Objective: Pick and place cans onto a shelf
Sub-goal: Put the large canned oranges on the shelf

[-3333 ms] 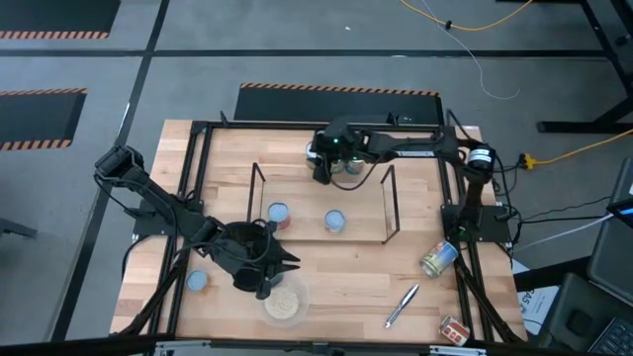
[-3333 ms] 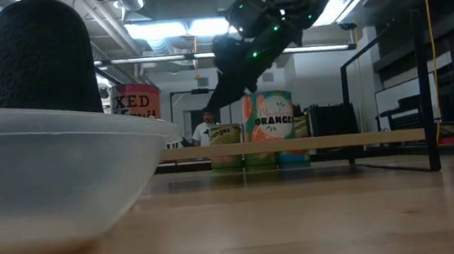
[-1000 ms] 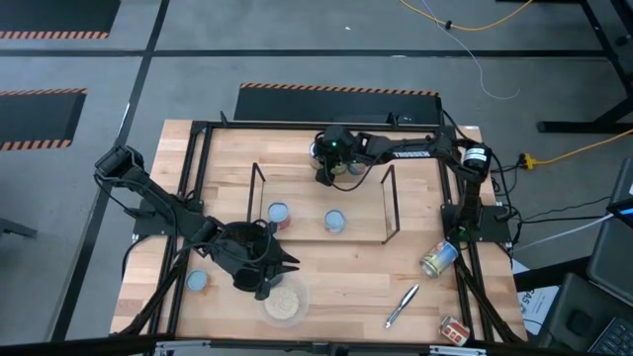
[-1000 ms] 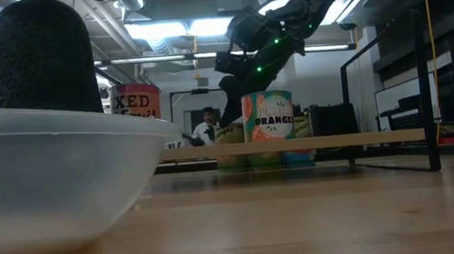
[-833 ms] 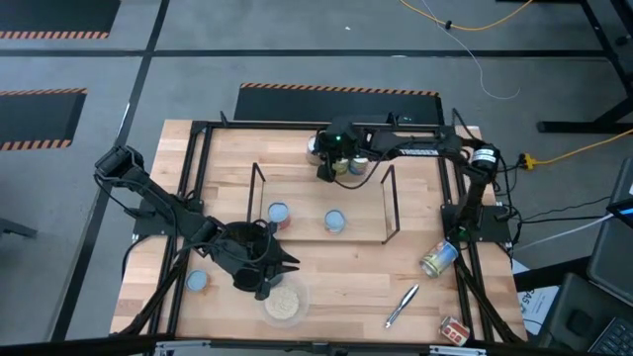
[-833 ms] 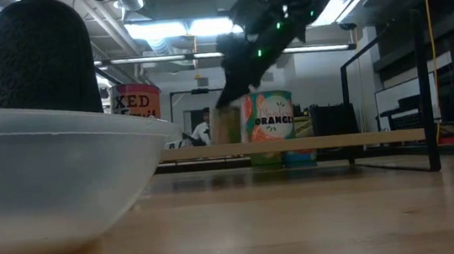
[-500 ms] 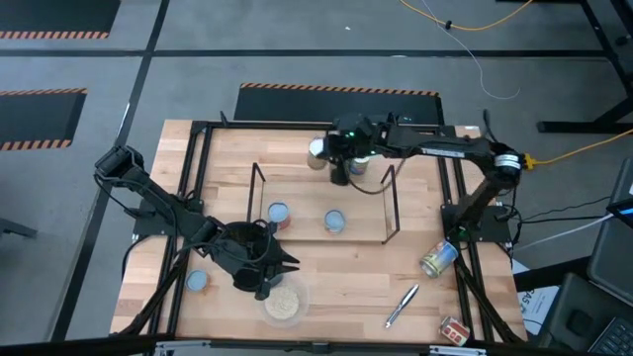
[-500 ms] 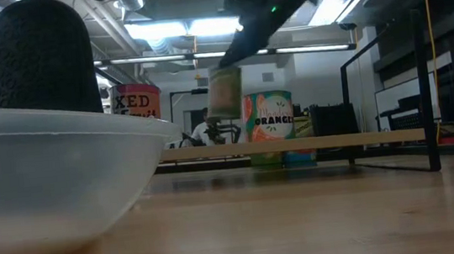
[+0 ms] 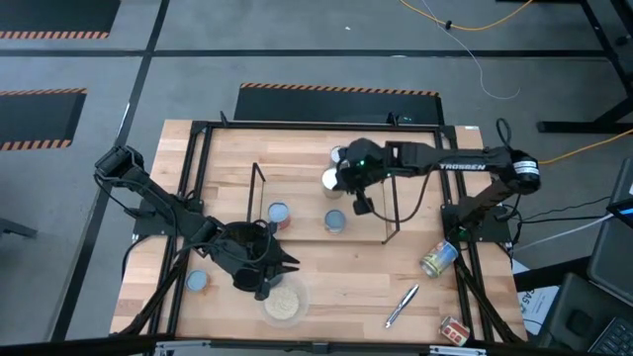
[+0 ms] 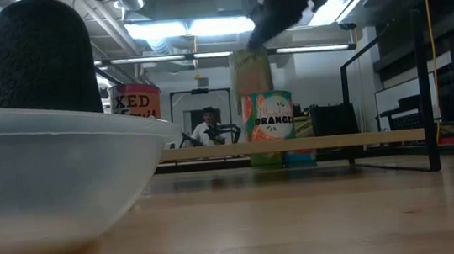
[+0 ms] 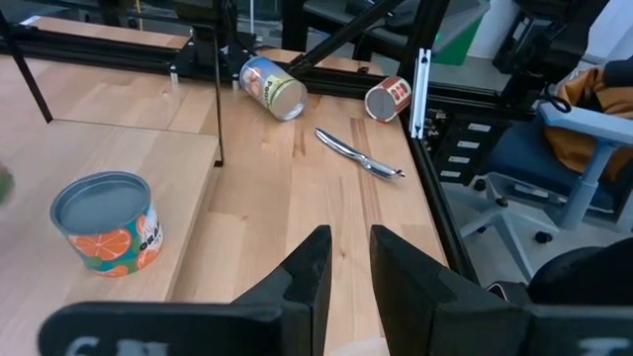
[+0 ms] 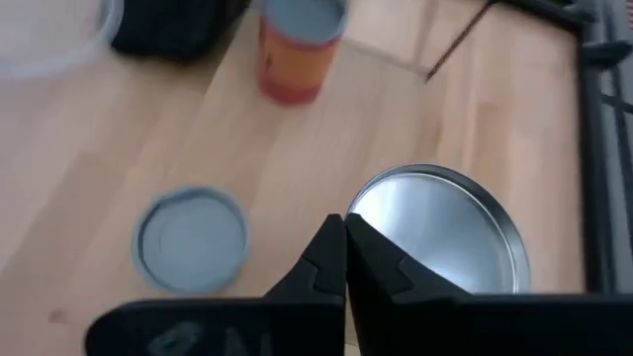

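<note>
Step in hand, as I read it: carry the lifted can point(image 9: 332, 179) over to the shelf point(image 9: 388, 198) & set it on the top board. To do it well: keep the can upright, stay above the wire frame's far edge, aim for the free board space behind the blue-topped can point(image 9: 335, 221), come down straight, and let go only once the base is flat. The grip looks to be on the rim only, so slow moves; a swing could tip it.

Right end effector point(image 9: 346, 179) has its fingers closed tight, pinching the silver can's rim; the can hangs in the air over the shelf's far side. Another can point(image 9: 341, 155) stands on the worktop point(image 9: 227, 158) just beyond. Right arm is stretched long, reaching left from its base at the right edge.

Left end effector point(image 11: 346, 259) waits near the bowl point(image 9: 284, 303), fingers a little apart, holding nothing. Red-label can point(image 9: 280, 214) sits at the shelf's left end.
</note>
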You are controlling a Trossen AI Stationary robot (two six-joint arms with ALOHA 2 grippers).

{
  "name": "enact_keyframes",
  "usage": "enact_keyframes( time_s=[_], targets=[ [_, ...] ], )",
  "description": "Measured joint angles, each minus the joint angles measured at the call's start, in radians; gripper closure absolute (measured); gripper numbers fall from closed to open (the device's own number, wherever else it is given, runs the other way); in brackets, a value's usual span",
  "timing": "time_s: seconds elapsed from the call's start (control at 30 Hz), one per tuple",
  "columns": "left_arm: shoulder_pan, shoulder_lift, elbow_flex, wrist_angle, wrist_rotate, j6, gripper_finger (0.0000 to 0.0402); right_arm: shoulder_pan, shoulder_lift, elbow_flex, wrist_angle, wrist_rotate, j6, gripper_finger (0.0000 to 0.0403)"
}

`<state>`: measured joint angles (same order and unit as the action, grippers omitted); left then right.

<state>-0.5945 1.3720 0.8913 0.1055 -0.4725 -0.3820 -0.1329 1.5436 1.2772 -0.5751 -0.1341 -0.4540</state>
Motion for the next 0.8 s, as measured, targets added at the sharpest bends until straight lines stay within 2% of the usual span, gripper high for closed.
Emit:
enact_keyframes(
  time_s=[0.8],
  targets=[
    [-0.005, 0.000, 0.000, 0.000, 0.000, 0.000, 0.0335, 0.006, -0.003, -0.184, 0.155, -0.029, 0.003, 0.0397]
  ],
)
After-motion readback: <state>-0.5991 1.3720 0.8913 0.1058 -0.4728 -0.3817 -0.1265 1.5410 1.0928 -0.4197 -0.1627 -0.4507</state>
